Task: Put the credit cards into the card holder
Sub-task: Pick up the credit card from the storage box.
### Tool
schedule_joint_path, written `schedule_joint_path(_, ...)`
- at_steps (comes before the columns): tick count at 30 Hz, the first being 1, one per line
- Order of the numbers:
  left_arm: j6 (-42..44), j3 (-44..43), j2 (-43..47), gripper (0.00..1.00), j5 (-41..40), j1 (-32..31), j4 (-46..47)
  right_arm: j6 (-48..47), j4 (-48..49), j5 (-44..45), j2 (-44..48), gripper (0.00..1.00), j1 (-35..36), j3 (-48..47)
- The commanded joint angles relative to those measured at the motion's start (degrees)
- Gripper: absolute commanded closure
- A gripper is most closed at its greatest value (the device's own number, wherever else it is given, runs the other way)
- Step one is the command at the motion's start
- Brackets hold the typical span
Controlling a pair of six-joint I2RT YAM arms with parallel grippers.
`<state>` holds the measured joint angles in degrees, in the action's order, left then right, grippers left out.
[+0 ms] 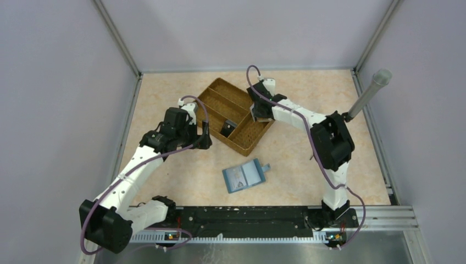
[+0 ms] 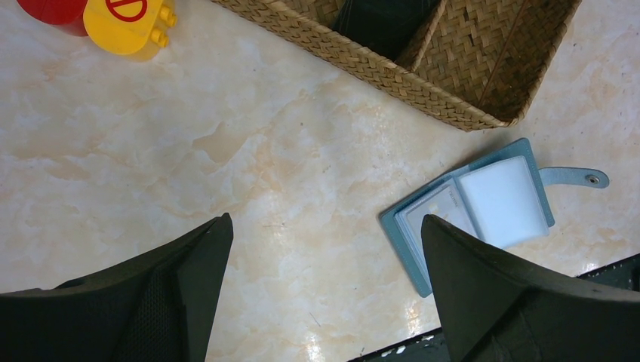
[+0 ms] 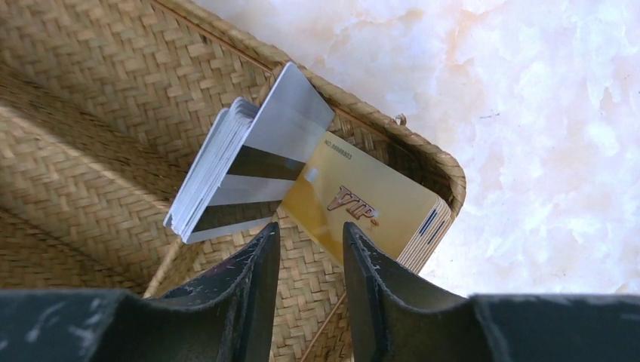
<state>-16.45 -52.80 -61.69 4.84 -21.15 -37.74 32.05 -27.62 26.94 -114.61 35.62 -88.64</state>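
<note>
**Two arms at the woven tray, wallet lying open beside it**

The landmark is the brown woven tray [image 1: 245, 145], divided into compartments and set at an angle on the marbled table [image 1: 181, 176].

Right gripper [image 3: 310, 228]: poised over the right-hand corner of the tray and pointing down into it. Its fingers stand a narrow gap apart and clamp nothing. Their tips sit just beside the lower edges of the cards; whether they touch cannot be told.

Cards: a stack of grey cards [image 3: 241, 170] with dark stripes stands on edge in that corner compartment. It tilts away from a gold card [image 3: 370, 200], which leans on the tray's outer wall.

Left gripper [image 2: 326, 219]: off the tray's left side, above bare table. Its fingers are spread as wide as they go, with nothing between them.

Wallet [image 1: 244, 176]: a teal card holder lying open and flat on the table, near the tray's front corner but apart from it. Its pale inner panels face up and its tab sticks out sideways.

A dark object [image 1: 227, 129] lies in one of the tray's middle compartments. A red piece [image 2: 53, 9] and a yellow piece [image 2: 128, 23] sit together on the table off the tray's left side.
</note>
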Motion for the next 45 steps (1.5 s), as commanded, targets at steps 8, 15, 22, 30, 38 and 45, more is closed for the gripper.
schedule_joint_path(8, 0.9, 0.6, 0.4, 0.01, -0.5, 0.2, 0.8, 1.8, 6.0, -7.0, 5.2, 0.47, -2.5, -1.0)
schedule_joint_path(15, 1.0, 0.6, 0.6, 0.01, -0.3, 0.2, 0.8, 4.2, 6.3, -7.8, 1.6, 0.37, -3.1, -3.1)
schedule_joint_path(22, 1.1, 0.8, 0.7, 0.01, -0.1, 0.2, 0.9, 6.2, 7.5, -9.1, -1.2, 0.37, -4.0, -4.8)
schedule_joint_path(30, 1.1, 0.8, 0.5, 0.01, 0.2, 0.2, 1.0, 7.1, 9.2, -10.5, -2.1, 0.52, -4.3, -6.1)
schedule_joint_path(38, 1.1, 0.7, 0.2, 0.01, 0.9, 0.2, 1.0, 7.2, 9.7, -10.6, -0.8, 0.57, -4.4, -6.9)
schedule_joint_path(45, 1.2, 0.9, 0.1, 0.01, 1.0, 0.2, 1.0, 7.0, 10.3, -10.7, -0.5, 0.57, -4.4, -8.0)
